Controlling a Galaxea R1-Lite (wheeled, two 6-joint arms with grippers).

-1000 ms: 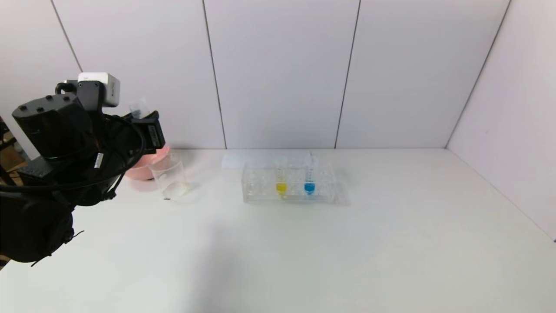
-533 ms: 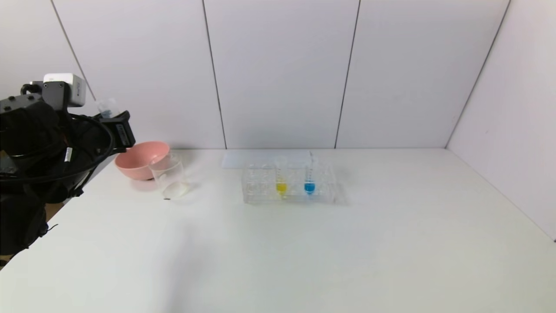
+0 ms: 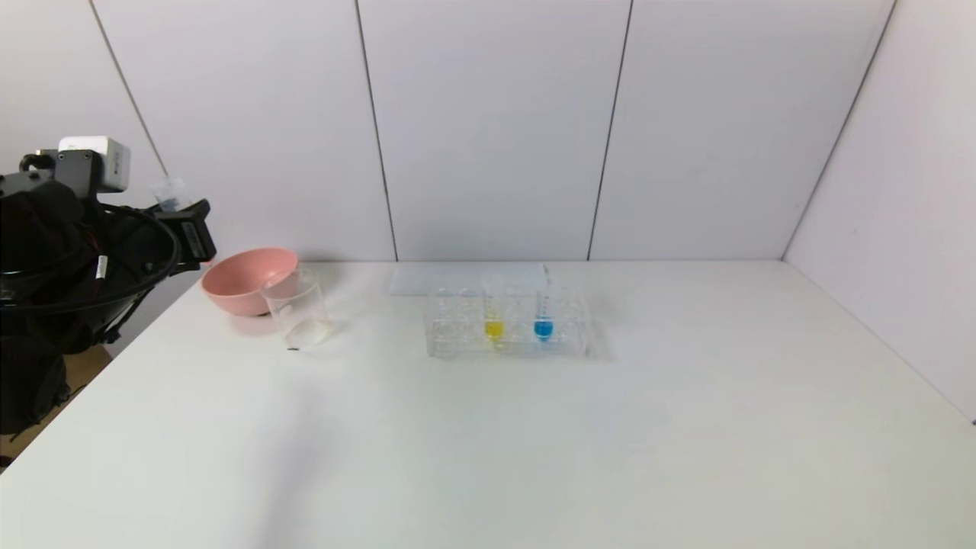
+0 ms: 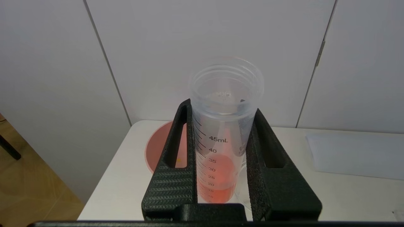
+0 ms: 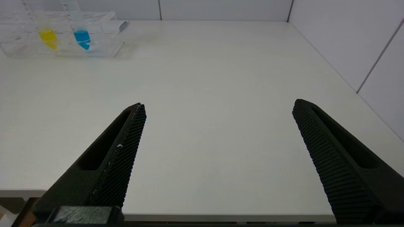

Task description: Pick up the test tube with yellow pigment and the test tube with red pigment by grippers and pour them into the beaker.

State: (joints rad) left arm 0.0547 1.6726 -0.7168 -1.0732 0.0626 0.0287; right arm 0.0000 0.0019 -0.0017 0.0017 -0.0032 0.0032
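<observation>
Head view: the black left gripper [image 3: 183,221] hangs beside the table's left edge, pinching a clear graduated tube [image 3: 169,192]; the yellow-tipped test tube [image 3: 494,313] stands racked, so it seems next. Left wrist view: the tube [image 4: 225,126] still holds red liquid, the pink bowl [image 4: 157,148] showing behind it. Right wrist view: the right gripper [image 5: 217,132] waits, spread.

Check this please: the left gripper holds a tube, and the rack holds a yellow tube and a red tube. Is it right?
Not quite. Beside the yellow tube, the rack holds a blue tube, not a red one; the head view shows it. The left gripper does hold a tube.
</observation>
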